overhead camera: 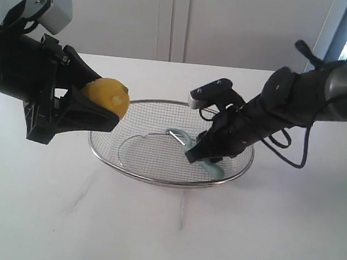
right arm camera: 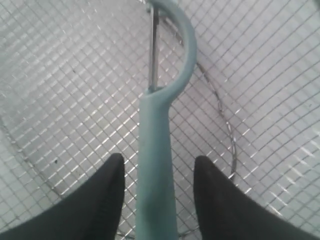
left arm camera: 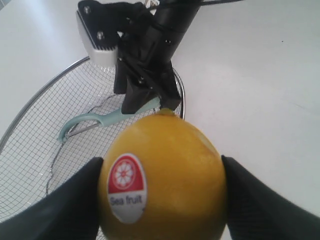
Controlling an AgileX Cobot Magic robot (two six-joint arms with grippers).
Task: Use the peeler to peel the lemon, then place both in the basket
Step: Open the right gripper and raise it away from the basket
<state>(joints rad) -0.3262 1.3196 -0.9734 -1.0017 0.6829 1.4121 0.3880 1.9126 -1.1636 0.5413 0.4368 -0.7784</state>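
The yellow lemon carries a red-and-white sticker and hangs in the air just off the basket's left rim. My left gripper is shut on it, a finger pressed on either side. The pale teal peeler lies inside the silver wire basket, head toward the middle. My right gripper is low in the basket's right half, open, with the peeler handle between its fingers and a gap on both sides.
The basket stands in the middle of a white table. A white wall runs behind the table. The right arm leans over the basket's far rim in the left wrist view.
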